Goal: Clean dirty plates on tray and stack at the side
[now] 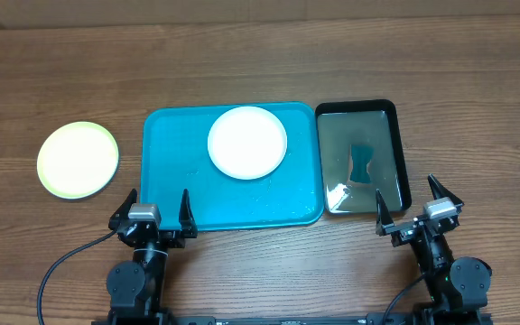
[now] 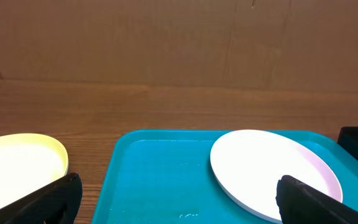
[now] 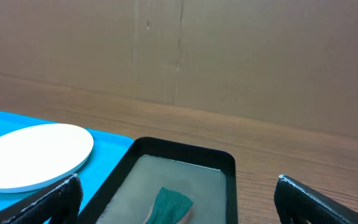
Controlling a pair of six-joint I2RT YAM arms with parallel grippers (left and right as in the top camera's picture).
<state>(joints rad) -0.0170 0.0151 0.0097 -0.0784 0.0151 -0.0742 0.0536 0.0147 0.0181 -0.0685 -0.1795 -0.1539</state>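
The white plate lies on the teal tray, upper middle of the frame. The left claw and right claw are wide open, holding nothing. I think the right one should first pinch the green sponge in the black tray.

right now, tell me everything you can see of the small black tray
The black tray is a glossy, plastic-looking rectangle with rounded corners and a raised rim. It lies flat on the wooden table, its long side close against the right edge of the teal-blue tray; whether they touch is unclear. Its floor looks grey and reflective, possibly wet. What looks like a small green sponge lies inside, near the middle.
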